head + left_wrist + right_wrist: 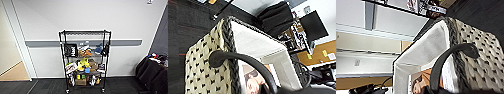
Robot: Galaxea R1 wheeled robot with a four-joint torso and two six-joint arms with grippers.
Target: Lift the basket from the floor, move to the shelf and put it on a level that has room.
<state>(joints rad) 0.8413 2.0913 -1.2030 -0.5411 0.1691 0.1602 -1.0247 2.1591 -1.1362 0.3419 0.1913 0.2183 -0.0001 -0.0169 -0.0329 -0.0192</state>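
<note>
- Head view: the shelf (pixel 85 61) stands on the floor (pixel 50 87) against a pale wall (pixel 82 17); its lower tiers are crowded, and the level (pixel 84 32) at the top lies bare.
- Left wrist view: the basket (pixel 205 72) shows close up, with one black handle (pixel 245 61) arching over its dark rim and a printed picture (pixel 254 77) lying inside. The left pincer's state cannot be told.
- Right wrist view: the basket's other end shows close up, with its handle (pixel 448 58) arching over the rim. The right pincer's state cannot be told.

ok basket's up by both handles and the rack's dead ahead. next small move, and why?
Probably roll straight toward the shelf. It stands ahead across open carpet, with a gap yet to cover. Its top tier looks bare, while the lower tiers are crowded. The basket hangs off the floor, loop handles taut in both wrist views, so it seems ready to travel.
</note>
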